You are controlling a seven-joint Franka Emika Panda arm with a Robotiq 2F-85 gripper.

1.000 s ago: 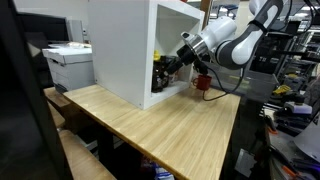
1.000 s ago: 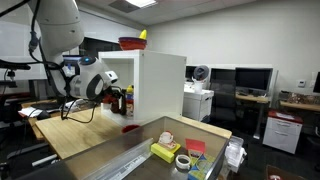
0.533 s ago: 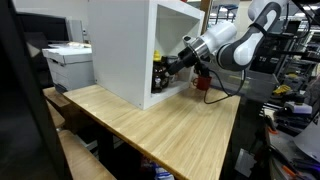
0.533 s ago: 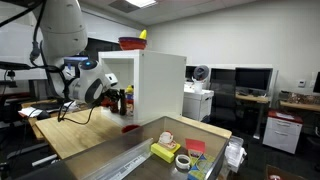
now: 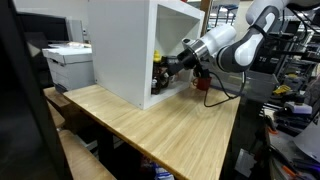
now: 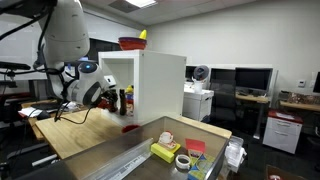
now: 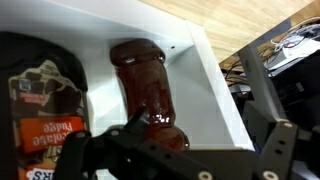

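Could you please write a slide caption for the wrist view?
Wrist view: open gripper at a red bottle, beside a dark bottle, inside a white box.

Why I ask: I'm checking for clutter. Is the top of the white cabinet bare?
No, in an exterior view a red bowl sits on top of the white cabinet.

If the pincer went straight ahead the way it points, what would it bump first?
Most likely the reddish-brown bottle, which sits right in front of the pincer inside the white box. The exact gap is hard to judge.
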